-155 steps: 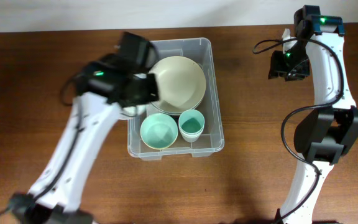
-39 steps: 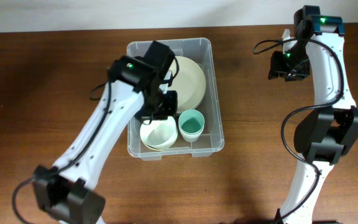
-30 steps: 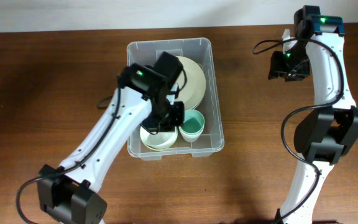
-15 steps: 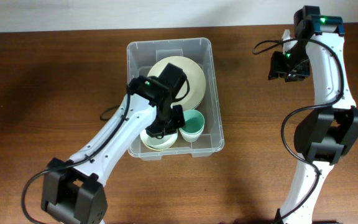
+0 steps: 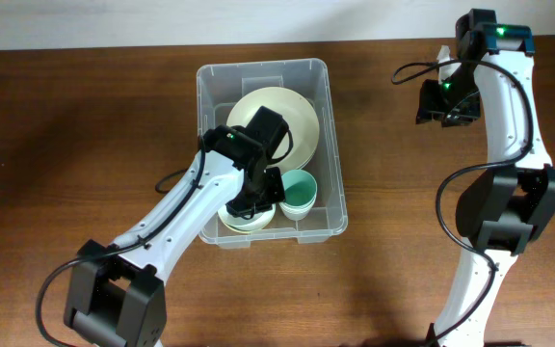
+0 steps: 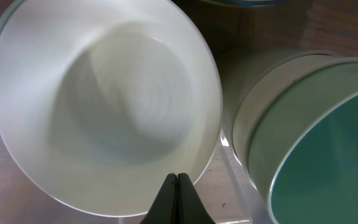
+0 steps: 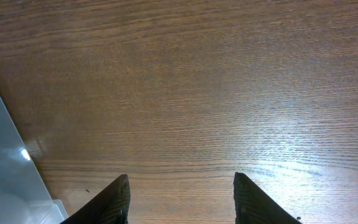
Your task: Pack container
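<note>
The clear plastic container [image 5: 258, 66] sits at the table's middle. It holds a large cream bowl [image 5: 302, 111] at the back, a teal cup [image 5: 303, 192] at the front right and a small cream bowl [image 5: 242, 221] at the front left. My left gripper [image 5: 260, 198] is inside the container, low over the small cream bowl. In the left wrist view its jaws [image 6: 177, 179] are pressed together at that bowl's [image 6: 104, 106] near rim, beside the teal cup [image 6: 316, 155]. My right gripper [image 5: 443, 104] hangs open and empty over bare table, to the right of the container.
The right wrist view shows brown wooden table [image 7: 216, 93] between the open fingers and a corner of the container [image 7: 2, 165] at the left edge. The small cream bowl and teal cup sit side by side in the container. A white wall borders the table's far edge.
The small cream bowl now sits at the container's front left, where a teal bowl showed before. My left gripper slid slightly toward the front inside the container. The right arm has not moved.
</note>
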